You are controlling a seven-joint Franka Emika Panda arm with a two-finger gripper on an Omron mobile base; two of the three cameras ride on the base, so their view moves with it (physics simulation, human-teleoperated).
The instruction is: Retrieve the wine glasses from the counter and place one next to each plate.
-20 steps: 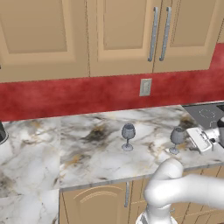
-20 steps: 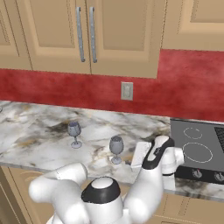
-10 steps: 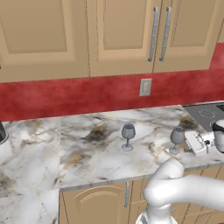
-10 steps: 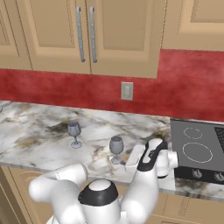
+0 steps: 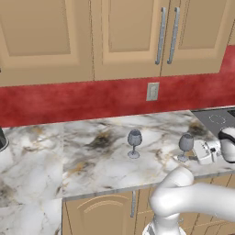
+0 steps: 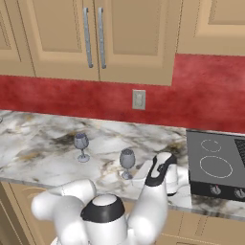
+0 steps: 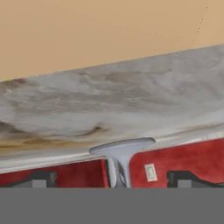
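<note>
The jaws stand spread, with one dark fingertip at each side of the hand view and the stem of the nearer wine glass between them, touched by neither. In that rolled view the glass appears inverted, its round foot set against the marble. From the left base view the hand lies low and level just beside this glass, on its stove side. From the right base view the hand sits just right of the same glass, with the white forearm rising from below.

The tabletop is white marble with grey and brown veins. Both glasses stand upright on it. The second wine glass stands well apart from the jaws, further along the tabletop toward the left; it appears in the right base view as well. Tan base cabinets sit under the tabletop. A red wall band backs it and carries a pale wall outlet. Tan upper cabinets with metal bar handles hang above. A black cooktop with ring burners adjoins the tabletop at the right.

Compared with the frame half a second earlier, the hand has dropped lower and closed in on the nearer glass. Both glasses stand where they stood.
</note>
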